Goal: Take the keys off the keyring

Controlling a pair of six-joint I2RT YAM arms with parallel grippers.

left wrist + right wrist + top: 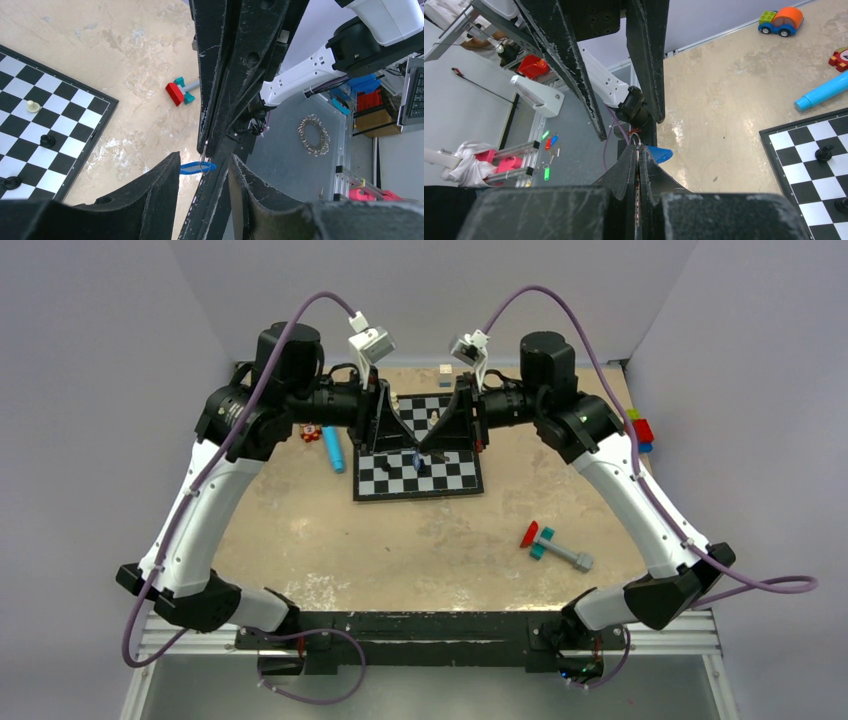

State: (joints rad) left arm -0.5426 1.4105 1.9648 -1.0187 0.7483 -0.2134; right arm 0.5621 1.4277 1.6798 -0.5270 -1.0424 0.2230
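The key (196, 168) has a bright blue head and hangs on the thin silvery keyring (203, 156). My right gripper (637, 150) is shut on the keyring (636, 139), which pokes out above its tips. The blue key head (659, 153) sticks out to the right of them. My left gripper (204, 159) is open, with one finger on each side of the key and of the right gripper's tips. From above, both grippers meet over the chessboard (455, 478), left (408, 447) and right (430, 449), with the key (418, 462) just below them.
Chess pieces (33, 106) stand on the board. A light-blue cylinder (333, 448) and a small red toy (311, 431) lie left of it. A red-teal-grey toy bolt (553, 545) lies at the front right. Coloured blocks (640, 430) sit at the right edge, a grey cube (445, 375) at the back.
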